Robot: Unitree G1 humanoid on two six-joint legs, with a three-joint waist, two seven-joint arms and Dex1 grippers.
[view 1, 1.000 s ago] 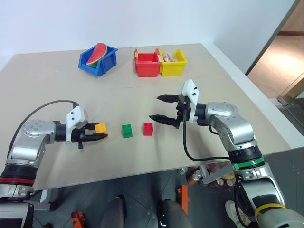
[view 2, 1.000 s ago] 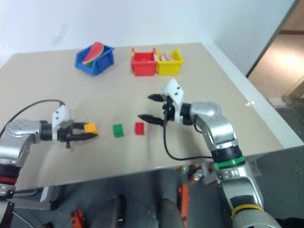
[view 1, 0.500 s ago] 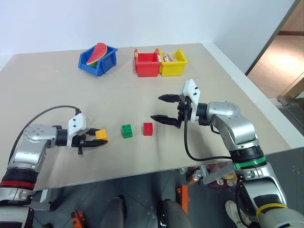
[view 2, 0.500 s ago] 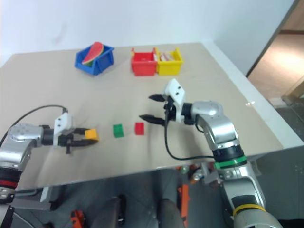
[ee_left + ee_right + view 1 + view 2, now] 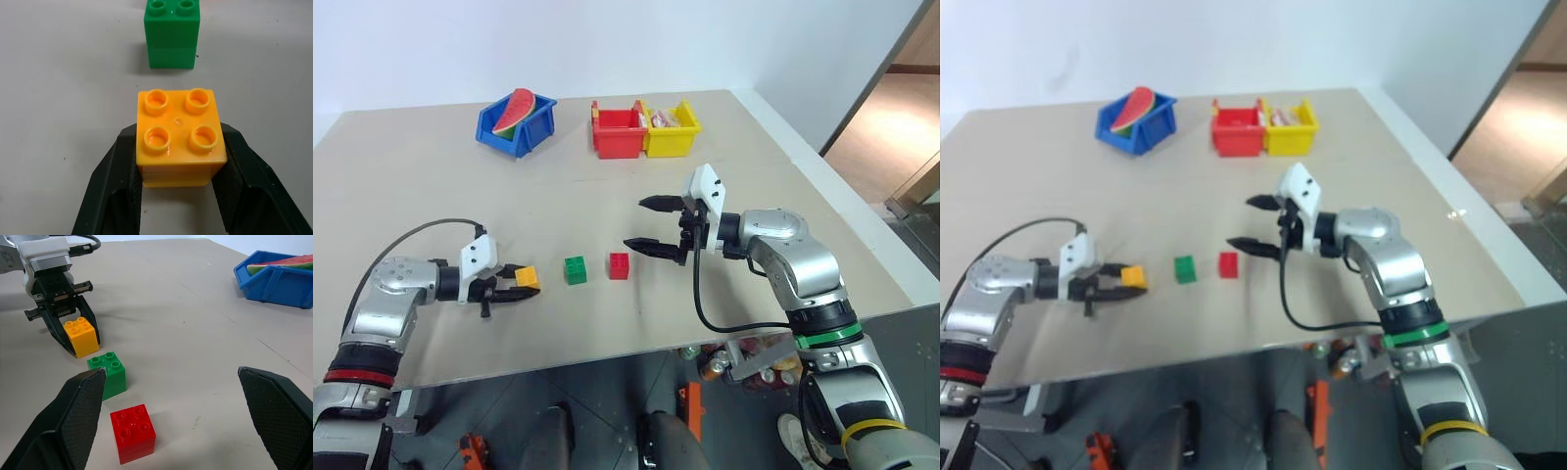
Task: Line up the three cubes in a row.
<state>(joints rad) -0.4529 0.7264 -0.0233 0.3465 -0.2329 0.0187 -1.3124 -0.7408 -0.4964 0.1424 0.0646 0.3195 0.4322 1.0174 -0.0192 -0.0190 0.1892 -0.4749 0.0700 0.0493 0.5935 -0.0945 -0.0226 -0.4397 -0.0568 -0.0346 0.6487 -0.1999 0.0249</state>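
Yellow-orange studded plastic cube (image 5: 526, 278) sits clamped between the left gripper's (image 5: 514, 287) black fingers, lower left of frame; green studded cube (image 5: 575, 269) and red studded cube (image 5: 619, 265) stand just right of it — centre; right gripper (image 5: 650, 224) hangs wide open, empty.

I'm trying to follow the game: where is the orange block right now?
The orange block is clamped in the left gripper, low over the table on the robot's left, just beside the green block.
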